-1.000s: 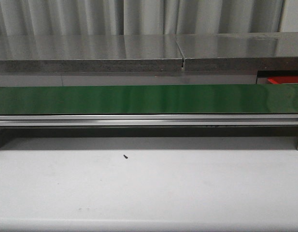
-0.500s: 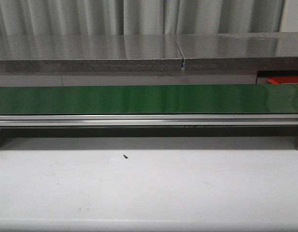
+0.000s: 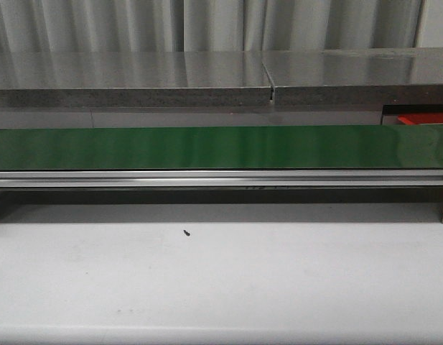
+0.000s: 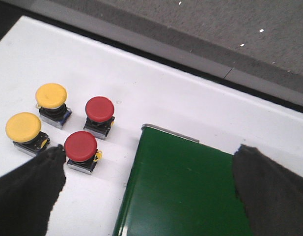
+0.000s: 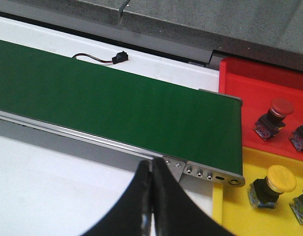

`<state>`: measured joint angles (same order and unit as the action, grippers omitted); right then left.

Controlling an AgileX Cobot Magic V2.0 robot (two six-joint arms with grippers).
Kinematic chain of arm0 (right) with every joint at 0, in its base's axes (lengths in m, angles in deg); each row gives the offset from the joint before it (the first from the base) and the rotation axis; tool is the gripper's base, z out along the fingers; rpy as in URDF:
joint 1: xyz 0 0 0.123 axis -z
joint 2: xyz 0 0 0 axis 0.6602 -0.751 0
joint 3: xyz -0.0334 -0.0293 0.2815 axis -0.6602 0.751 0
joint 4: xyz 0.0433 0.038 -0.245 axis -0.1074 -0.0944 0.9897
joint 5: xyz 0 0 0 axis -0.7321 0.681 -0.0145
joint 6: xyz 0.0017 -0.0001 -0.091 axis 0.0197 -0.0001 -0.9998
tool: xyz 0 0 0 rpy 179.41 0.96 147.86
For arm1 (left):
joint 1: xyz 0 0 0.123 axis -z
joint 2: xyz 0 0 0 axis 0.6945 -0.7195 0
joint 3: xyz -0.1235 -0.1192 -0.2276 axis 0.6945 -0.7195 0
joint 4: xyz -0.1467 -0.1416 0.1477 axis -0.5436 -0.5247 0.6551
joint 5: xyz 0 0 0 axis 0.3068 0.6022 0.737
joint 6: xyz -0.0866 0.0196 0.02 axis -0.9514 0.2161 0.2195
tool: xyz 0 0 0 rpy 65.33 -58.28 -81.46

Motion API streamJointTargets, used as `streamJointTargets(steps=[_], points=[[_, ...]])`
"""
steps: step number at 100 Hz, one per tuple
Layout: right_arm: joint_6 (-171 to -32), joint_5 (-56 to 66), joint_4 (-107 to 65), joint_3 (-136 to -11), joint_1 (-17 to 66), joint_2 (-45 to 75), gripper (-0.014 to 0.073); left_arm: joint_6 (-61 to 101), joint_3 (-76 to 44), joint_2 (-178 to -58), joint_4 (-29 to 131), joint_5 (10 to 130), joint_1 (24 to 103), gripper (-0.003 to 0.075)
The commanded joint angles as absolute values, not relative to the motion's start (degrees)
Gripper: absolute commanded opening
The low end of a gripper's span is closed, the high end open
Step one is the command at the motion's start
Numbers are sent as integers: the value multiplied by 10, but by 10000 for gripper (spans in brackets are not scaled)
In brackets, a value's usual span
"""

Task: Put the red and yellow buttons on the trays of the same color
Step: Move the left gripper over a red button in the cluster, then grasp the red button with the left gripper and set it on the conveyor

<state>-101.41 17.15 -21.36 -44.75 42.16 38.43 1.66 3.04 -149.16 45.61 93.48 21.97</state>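
Conveyor belt (image 3: 221, 147), green and glossy, stretches across the whole front view on a silver rail, with a grey counter (image 3: 207, 75) behind it and pale curtains at the top of the frame. Below it lies the white table (image 3: 221, 287), bearing only a tiny dark speck (image 3: 186, 232) left of centre. A sliver of the red tray (image 3: 422, 118) peeks out at the right edge, just above the belt. Neither arm shows in this view.

In the left wrist view, four buttons stand on the white table in the left half of the frame, just beside the belt's end: two yellow buttons (image 4: 51, 95) at far left and two red buttons (image 4: 100, 108) nearer the belt, all upright and apart from one another. The left gripper (image 4: 146, 196) is spread wide, its dark fingers (image 4: 28, 191) in the lower corners, holding nothing; one finger sits close to the lower red button.

In the right wrist view, the red tray fills the upper right and the yellow tray (image 5: 259, 216) the lower right, both just past the belt's end. A red button (image 5: 276, 110) stands in the red tray, with part of another at the frame edge. A yellow button (image 5: 276, 182) stands in the yellow tray, again with a partial one beside it. The right gripper (image 5: 152, 196) has its fingers pressed together, empty, at bottom centre. A small black cable (image 5: 104, 59) lies on the table beyond the belt, upper left.
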Motion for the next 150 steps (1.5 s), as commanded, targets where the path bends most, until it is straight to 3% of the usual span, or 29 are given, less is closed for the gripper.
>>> streamJointTargets(steps=[1,40,130,139,150], points=[[-1018,133,-220,-463,421,385,-66,11,77,-1521,440,932,213,663],[-1018,133,-220,-463,421,385,-66,11,99,-1645,440,913,213,663],[-1018,133,-220,-463,421,385,-66,1,120,-1755,440,819,213,660],[-1018,133,-220,-463,421,385,-66,1,120,-1758,440,813,213,627],[-1018,133,-220,-463,421,385,-66,1,120,-1759,440,806,213,517]])
